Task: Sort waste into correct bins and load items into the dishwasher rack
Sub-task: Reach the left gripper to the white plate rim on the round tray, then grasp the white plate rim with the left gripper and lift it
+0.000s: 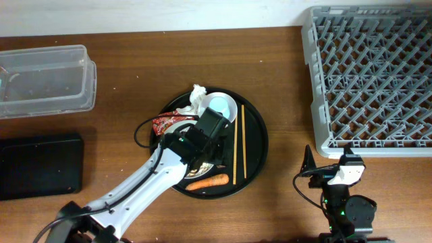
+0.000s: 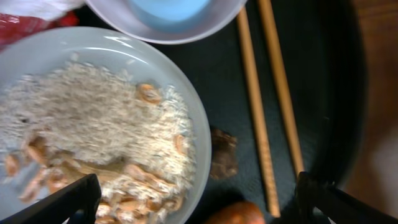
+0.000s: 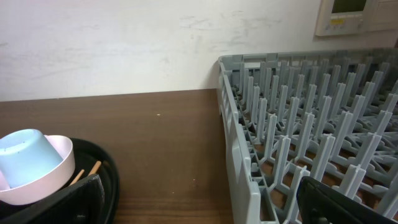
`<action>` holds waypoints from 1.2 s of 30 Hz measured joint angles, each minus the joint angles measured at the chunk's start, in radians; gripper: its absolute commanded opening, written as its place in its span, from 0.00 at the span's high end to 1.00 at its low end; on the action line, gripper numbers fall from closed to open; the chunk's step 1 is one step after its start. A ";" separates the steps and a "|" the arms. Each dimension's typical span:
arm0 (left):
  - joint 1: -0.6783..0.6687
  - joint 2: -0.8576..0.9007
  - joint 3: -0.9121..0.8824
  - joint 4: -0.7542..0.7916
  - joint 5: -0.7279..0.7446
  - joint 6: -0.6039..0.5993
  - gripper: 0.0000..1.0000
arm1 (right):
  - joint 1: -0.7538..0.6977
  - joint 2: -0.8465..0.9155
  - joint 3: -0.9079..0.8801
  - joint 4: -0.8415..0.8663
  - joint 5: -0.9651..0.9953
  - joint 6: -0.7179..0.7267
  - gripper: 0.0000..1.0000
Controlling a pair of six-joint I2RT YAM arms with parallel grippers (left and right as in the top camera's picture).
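**A:** How does the left gripper [image 2: 199, 202] stand?

**B:** Jaws spread wide, nothing in them, hanging low over the round black tray [image 2: 323, 93]. The small dark scrap [image 2: 224, 152] lies between its fingers, just ahead. The carrot [image 2: 239, 213] is nearer in, and the plate [image 2: 200, 134] of rice [image 2: 87, 118] sits under its left finger.

**A:** What could go wrong?

**B:** The scrap touches the plate's rim. A finger landing on that rim could tip the plate and spill rice. The chopsticks [image 2: 261, 106] lie by the other finger, so a wide closing might sweep one in with the waste.

**A:** And the right gripper [image 3: 199, 202]?

**B:** Also fully open and empty, low above the surface. The dishwasher rack [image 3: 239, 155] is close ahead to its right, the bowl [image 3: 59, 171] holding the cup [image 3: 25, 155] ahead to its left. Swinging left carelessly, it could meet the other arm over the tray.
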 measured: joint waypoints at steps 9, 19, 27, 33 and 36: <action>-0.061 0.114 0.000 0.103 -0.195 -0.149 0.27 | 0.000 0.000 0.000 0.000 0.000 0.000 0.02; -0.085 0.240 0.000 0.218 -0.246 -0.183 0.46 | 0.000 0.000 0.000 0.000 0.000 0.000 0.02; -0.097 0.291 0.001 0.222 -0.256 -0.209 0.54 | 0.000 0.000 0.000 0.000 0.000 0.000 0.02; -0.098 0.324 0.001 0.290 -0.269 -0.220 0.54 | 0.000 0.000 0.000 0.000 0.000 0.000 0.02; -0.098 0.324 0.003 0.290 -0.270 -0.221 0.59 | 0.000 0.000 0.000 0.000 0.000 0.000 0.02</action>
